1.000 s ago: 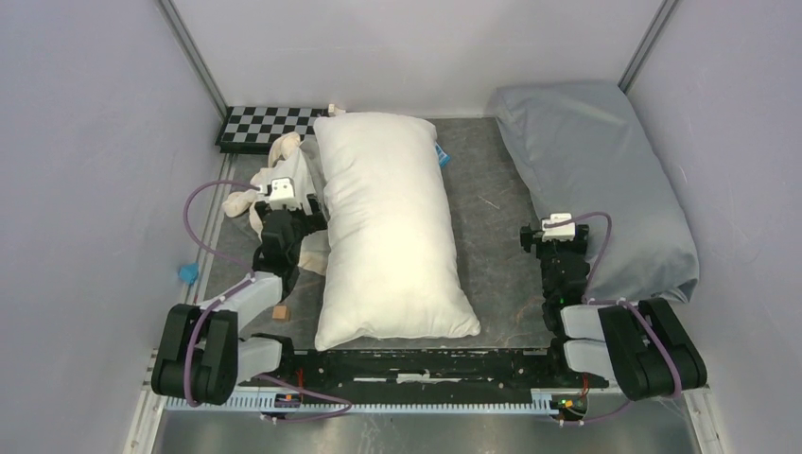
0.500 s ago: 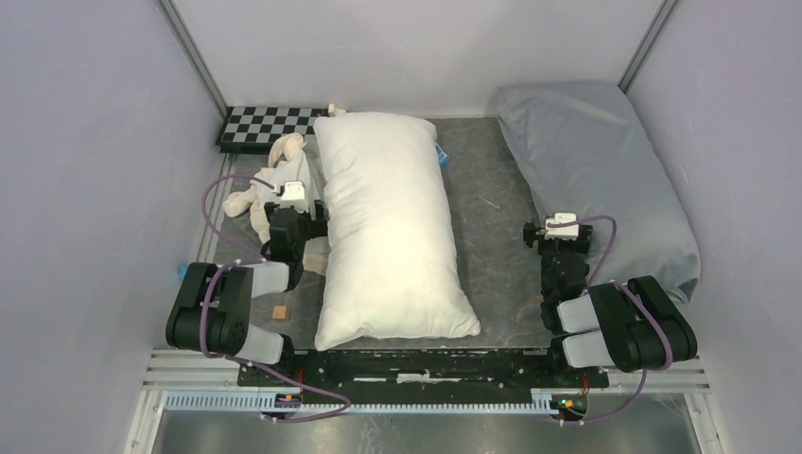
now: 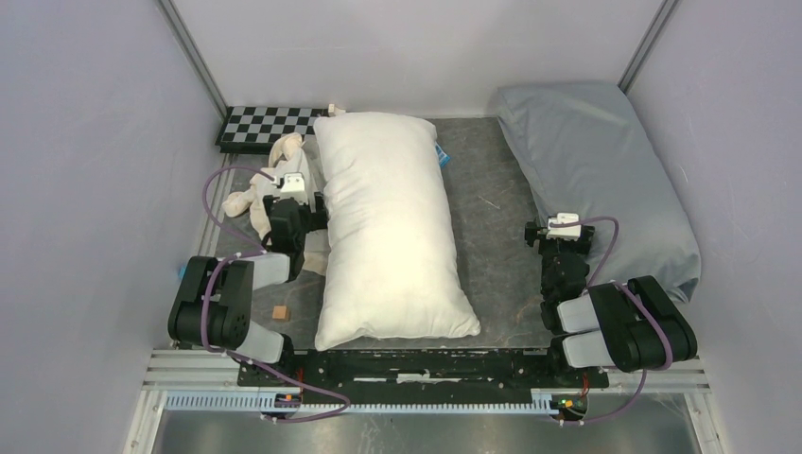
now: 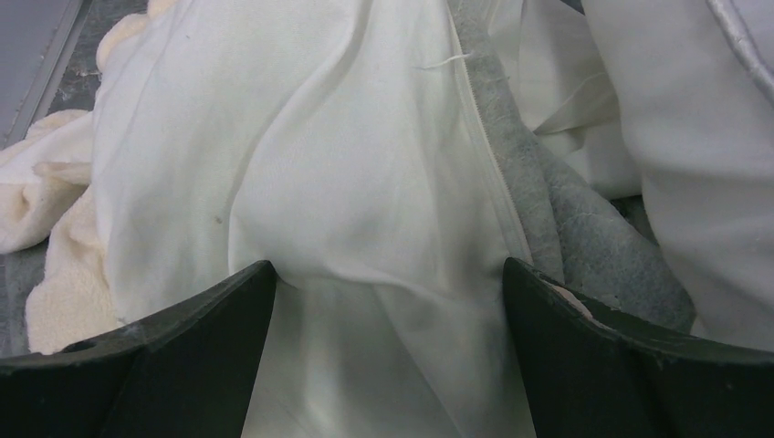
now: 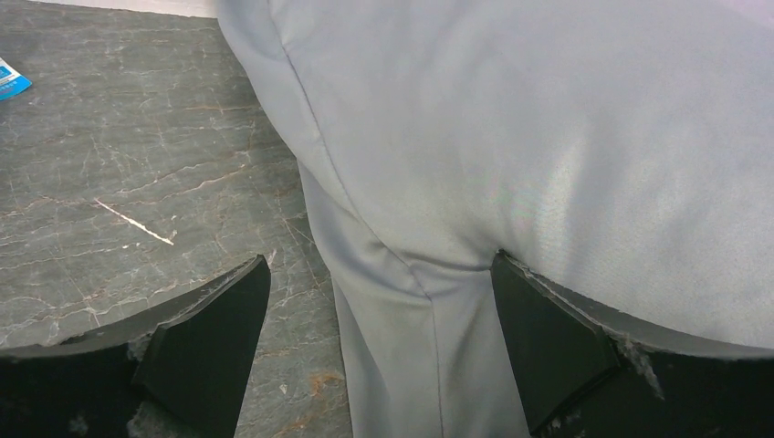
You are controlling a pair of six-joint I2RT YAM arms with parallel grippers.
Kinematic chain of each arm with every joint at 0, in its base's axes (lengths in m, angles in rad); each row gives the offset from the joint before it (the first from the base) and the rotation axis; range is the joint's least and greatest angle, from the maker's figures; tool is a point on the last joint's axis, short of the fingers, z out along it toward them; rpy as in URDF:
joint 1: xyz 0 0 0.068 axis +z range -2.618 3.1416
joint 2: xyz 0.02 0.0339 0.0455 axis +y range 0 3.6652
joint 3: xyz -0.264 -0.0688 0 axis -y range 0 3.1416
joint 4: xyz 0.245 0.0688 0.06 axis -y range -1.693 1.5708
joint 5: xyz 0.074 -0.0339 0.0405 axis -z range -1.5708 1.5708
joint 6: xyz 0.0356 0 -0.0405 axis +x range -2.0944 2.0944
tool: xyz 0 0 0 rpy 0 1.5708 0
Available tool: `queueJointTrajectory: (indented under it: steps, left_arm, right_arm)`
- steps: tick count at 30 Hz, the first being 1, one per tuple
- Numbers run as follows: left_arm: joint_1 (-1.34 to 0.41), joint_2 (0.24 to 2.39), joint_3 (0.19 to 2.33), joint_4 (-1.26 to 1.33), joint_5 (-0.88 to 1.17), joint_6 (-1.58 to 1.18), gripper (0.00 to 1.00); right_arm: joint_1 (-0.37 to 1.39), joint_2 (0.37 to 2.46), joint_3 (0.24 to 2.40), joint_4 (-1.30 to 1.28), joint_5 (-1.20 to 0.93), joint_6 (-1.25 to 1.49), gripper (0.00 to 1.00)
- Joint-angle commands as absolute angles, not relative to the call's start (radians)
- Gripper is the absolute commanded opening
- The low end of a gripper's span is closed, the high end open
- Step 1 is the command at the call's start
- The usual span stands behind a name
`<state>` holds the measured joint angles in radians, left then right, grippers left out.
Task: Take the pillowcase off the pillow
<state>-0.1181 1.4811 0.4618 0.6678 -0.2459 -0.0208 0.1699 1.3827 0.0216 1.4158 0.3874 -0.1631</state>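
Observation:
The plump white pillow (image 3: 388, 227) lies bare along the middle of the table. The cream pillowcase (image 3: 274, 161) is crumpled in a heap against the pillow's left side. My left gripper (image 3: 295, 197) is over that heap. In the left wrist view the gripper (image 4: 388, 292) is open, with smooth cream fabric (image 4: 338, 173) lying loose between the fingers. The pillowcase's grey plush strip (image 4: 570, 228) and the pillow (image 4: 694, 137) are to the right. My right gripper (image 3: 560, 234) is open in the right wrist view (image 5: 379, 301) and holds nothing.
A pale blue-grey pillow (image 3: 596, 180) lies along the right wall; its edge (image 5: 511, 137) sits between my right fingers. A checkerboard (image 3: 265, 123) is at the back left. A small wooden block (image 3: 280, 312) lies near the left arm. A blue card (image 5: 11, 80) lies on the table.
The right gripper has hardly moved. The left gripper has moved slightly lower over the pillowcase heap. The pillow and pillowcase have not moved.

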Motion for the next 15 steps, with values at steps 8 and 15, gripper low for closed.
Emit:
queueJointTrajectory:
  steps: [8, 15]
  left_arm:
    - [-0.115, 1.441, 0.321, 0.942, -0.273, 0.01, 1.0]
    - [-0.13, 1.477, 0.258, 1.081, -0.268, 0.021, 1.0]
  right_arm:
    - [0.154, 1.385, -0.099, 1.46, 0.481, -0.164, 0.98]
    - [0.153, 1.386, -0.099, 1.46, 0.48, -0.164, 0.98]
